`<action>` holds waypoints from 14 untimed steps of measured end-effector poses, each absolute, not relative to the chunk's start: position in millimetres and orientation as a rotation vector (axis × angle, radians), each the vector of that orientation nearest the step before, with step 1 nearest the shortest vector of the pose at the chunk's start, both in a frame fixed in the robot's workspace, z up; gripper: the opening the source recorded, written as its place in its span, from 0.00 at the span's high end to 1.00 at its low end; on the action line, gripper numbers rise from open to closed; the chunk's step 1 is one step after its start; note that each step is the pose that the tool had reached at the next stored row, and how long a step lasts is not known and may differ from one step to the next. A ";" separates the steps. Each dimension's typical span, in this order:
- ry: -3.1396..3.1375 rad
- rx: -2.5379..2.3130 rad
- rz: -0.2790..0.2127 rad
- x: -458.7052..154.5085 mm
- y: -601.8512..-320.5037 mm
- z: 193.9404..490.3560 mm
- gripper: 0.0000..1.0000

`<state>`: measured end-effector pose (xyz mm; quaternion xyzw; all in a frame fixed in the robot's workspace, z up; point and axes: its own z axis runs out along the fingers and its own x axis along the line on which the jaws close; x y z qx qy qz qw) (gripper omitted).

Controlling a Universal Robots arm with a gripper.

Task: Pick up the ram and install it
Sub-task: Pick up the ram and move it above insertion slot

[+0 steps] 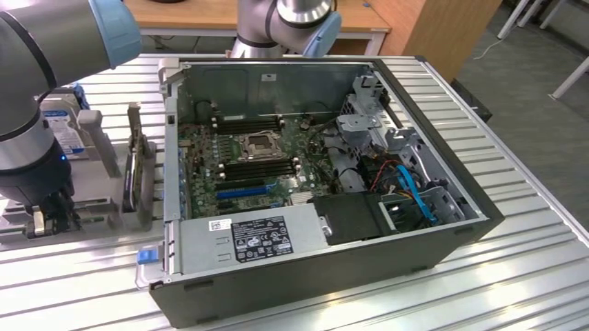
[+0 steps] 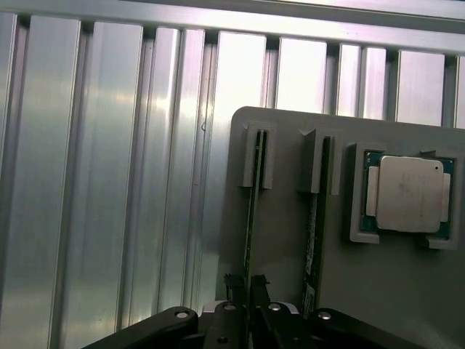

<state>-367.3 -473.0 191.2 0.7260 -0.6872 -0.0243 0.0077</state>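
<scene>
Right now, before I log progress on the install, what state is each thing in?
ram: on edge in a slot of the gray holder, not installed.
second stick: on edge in the neighbouring slot.
processor: flat in the holder's recess.
computer case: open, motherboard exposed.
pincer: closed on the ram.

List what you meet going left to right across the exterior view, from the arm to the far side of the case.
gripper → dark upright plate → computer case's left wall → CPU socket → blue cable
</scene>
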 end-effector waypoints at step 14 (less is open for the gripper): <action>-2.149 2.270 -0.076 -367.2 -473.0 195.9 0.85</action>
